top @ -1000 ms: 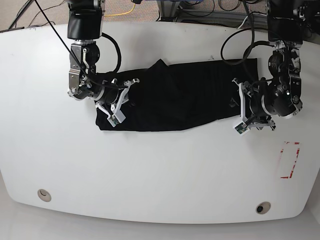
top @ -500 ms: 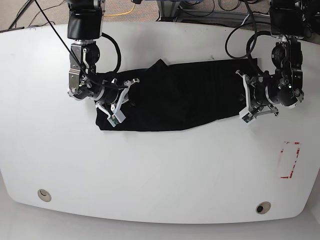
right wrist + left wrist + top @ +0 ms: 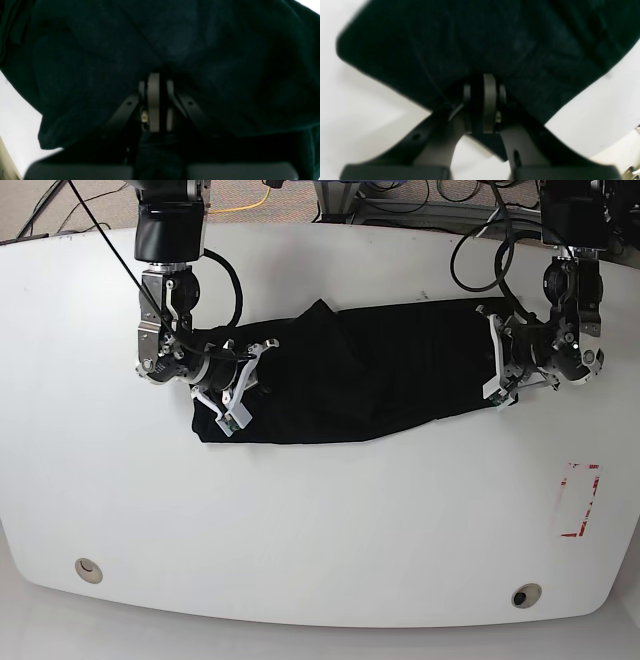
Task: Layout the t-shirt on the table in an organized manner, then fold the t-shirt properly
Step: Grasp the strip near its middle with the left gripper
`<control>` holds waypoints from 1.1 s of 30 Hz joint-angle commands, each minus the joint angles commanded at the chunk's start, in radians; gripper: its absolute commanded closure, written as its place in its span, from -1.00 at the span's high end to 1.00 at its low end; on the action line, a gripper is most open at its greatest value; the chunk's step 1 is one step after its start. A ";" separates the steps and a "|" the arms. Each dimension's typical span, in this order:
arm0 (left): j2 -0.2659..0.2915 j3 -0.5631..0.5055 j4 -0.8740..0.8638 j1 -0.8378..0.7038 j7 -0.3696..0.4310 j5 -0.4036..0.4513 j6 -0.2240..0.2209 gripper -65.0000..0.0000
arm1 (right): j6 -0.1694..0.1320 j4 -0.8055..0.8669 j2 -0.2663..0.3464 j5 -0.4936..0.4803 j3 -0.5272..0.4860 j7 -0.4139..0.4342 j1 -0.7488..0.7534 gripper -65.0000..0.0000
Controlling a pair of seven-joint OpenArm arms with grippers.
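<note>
At both ends of the t-shirt (image 3: 360,375) our left tool (image 3: 497,370) and right tool (image 3: 236,385) look clamped on soft, limp cloth, best held at its edges.

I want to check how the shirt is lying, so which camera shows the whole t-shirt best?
The base view: it shows the whole black t-shirt bunched across the table between both grippers. The left wrist view shows a large dark patch of cloth with white table on both sides; the right wrist view is nearly filled with dark cloth.

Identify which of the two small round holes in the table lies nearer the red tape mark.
The hole at the table's front edge on the base view's right; the other hole is far left.
</note>
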State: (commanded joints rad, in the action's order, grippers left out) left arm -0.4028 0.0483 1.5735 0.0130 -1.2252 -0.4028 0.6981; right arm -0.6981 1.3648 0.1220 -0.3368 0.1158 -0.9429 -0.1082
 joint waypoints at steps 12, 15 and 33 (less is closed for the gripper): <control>-0.003 0.000 -0.106 0.000 0.074 0.017 0.000 -0.84 | 0.000 0.281 0.000 -0.149 0.092 -0.219 -0.029 0.37; -0.003 0.000 -0.107 0.000 0.074 0.017 0.000 -0.84 | 0.000 0.304 -0.002 -0.189 0.181 -0.273 -0.034 0.81; -0.003 0.000 -0.141 0.002 0.077 0.017 0.000 -0.83 | 0.000 -0.110 0.161 -0.241 0.485 -0.287 -0.163 1.00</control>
State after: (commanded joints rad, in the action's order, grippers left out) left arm -0.4058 0.0483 1.4323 0.0146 -1.1485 -0.3859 0.6981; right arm -0.6981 1.2543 0.2831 -0.5777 0.6007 -1.2298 -0.2708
